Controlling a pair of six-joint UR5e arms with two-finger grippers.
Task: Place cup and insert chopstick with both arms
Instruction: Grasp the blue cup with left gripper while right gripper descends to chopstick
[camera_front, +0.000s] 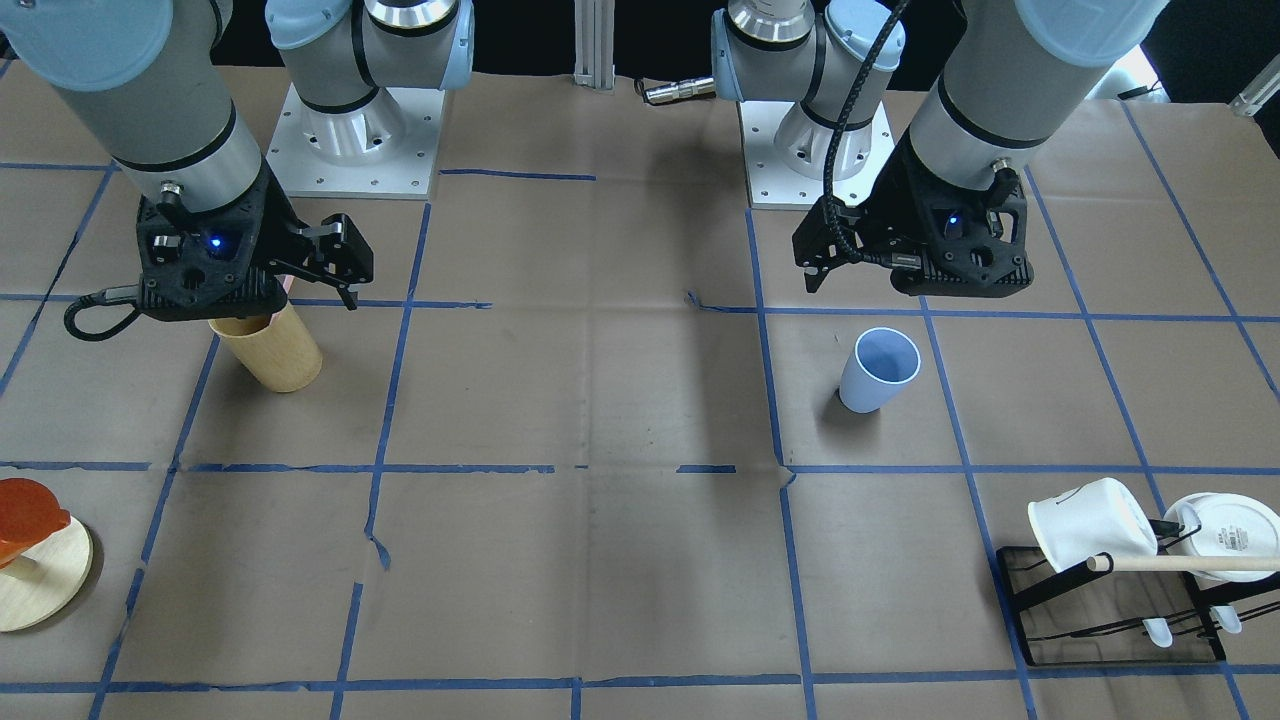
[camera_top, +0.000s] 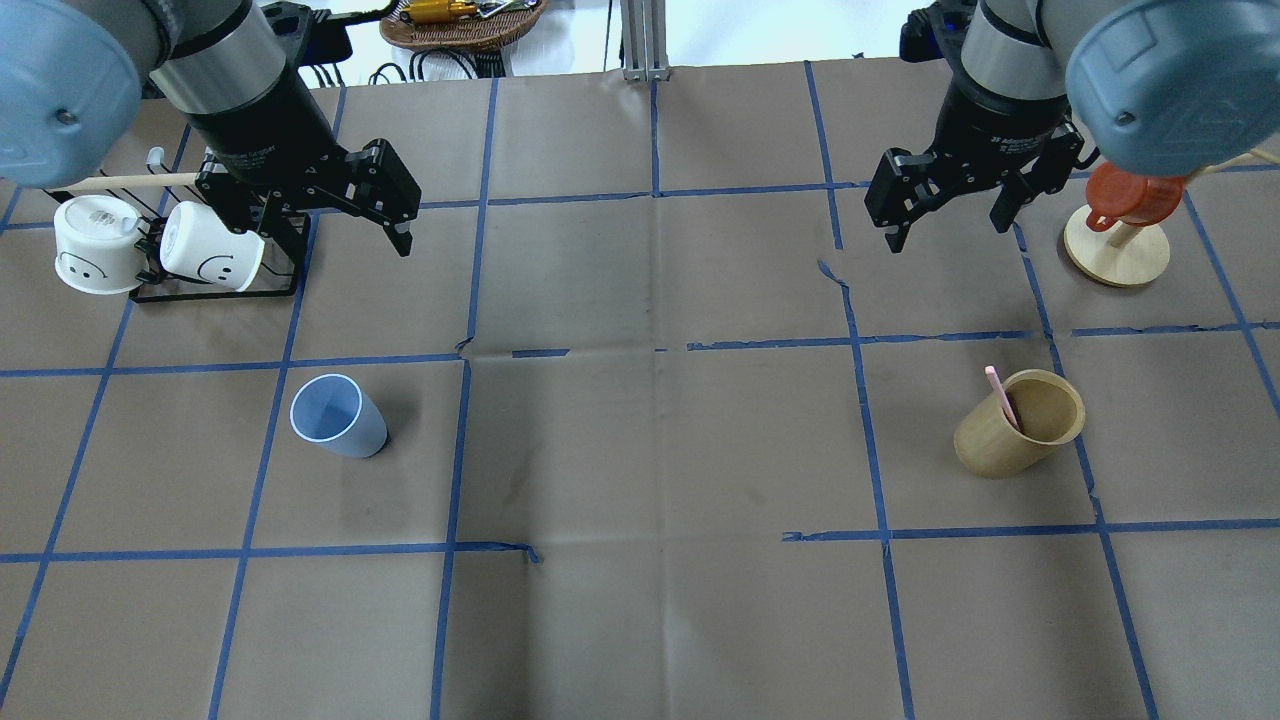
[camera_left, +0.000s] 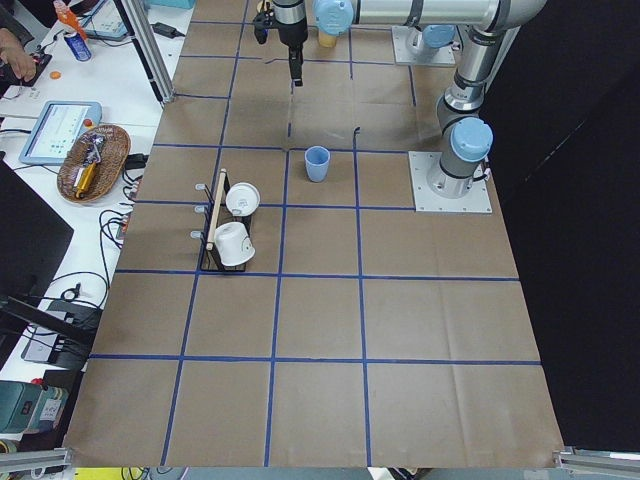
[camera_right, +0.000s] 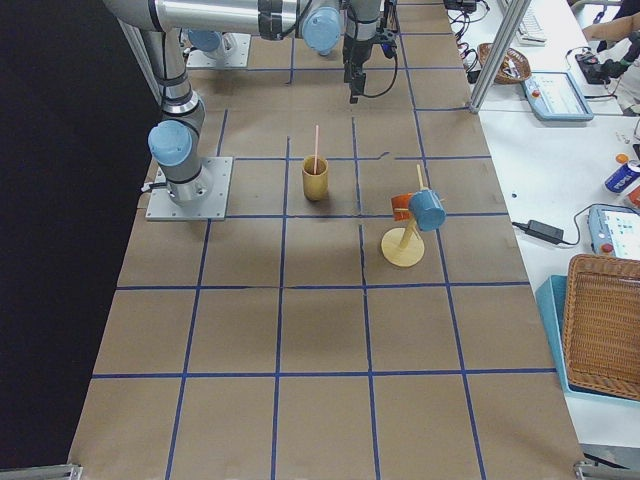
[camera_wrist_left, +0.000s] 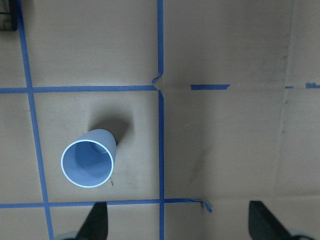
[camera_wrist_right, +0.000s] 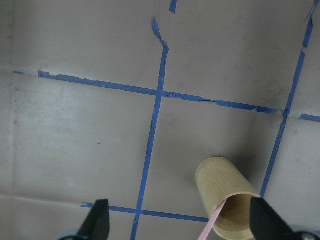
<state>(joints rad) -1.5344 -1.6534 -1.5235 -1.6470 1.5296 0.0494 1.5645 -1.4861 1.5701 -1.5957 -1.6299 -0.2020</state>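
Observation:
The pale-blue cup (camera_top: 338, 415) stands upright on the table's left side and shows in the left wrist view (camera_wrist_left: 89, 159). My left gripper (camera_top: 385, 205) hovers open and empty above and beyond it, its fingertips wide apart in the left wrist view (camera_wrist_left: 180, 222). One pale-pink chopstick (camera_top: 1001, 396) leans in a tan wooden cup (camera_top: 1020, 425) on the right side. My right gripper (camera_top: 945, 205) hovers open and empty above and beyond that cup, which sits low in the right wrist view (camera_wrist_right: 230, 192).
A black rack (camera_top: 215, 290) with two white mugs and a wooden dowel stands at the far left, under my left arm. A wooden mug tree (camera_top: 1117, 255) with an orange mug stands at the far right, beside my right gripper.

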